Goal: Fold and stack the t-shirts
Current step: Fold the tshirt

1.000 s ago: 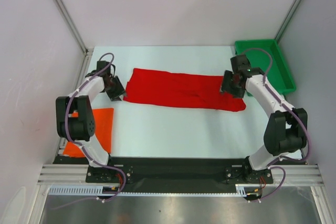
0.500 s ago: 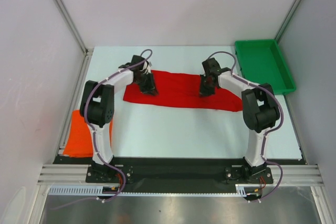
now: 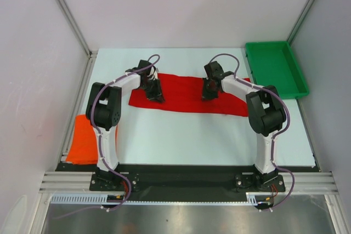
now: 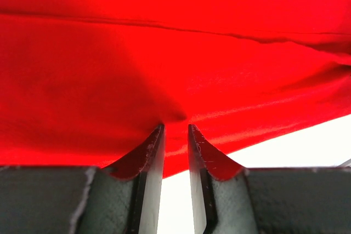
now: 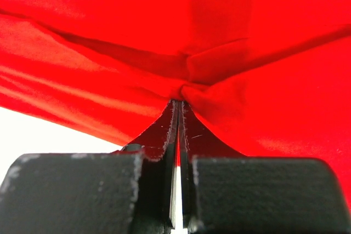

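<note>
Down at the left, the orange t-shirt (image 3: 82, 138) lies folded, parked out of the way. The left gripper (image 4: 175, 127) is slightly open over the red t-shirt (image 3: 184, 96), which is spread across the far middle of the table (image 3: 181, 135). The right gripper (image 5: 178, 102), squeezed tight, bunches a pinch of it. I'd guess the right gripper's hold is there to lift and fold it.

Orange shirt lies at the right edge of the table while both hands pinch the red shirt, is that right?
No, the orange shirt lies at the left edge, as the top view shows. Only the right hand pinches the red shirt.
</note>
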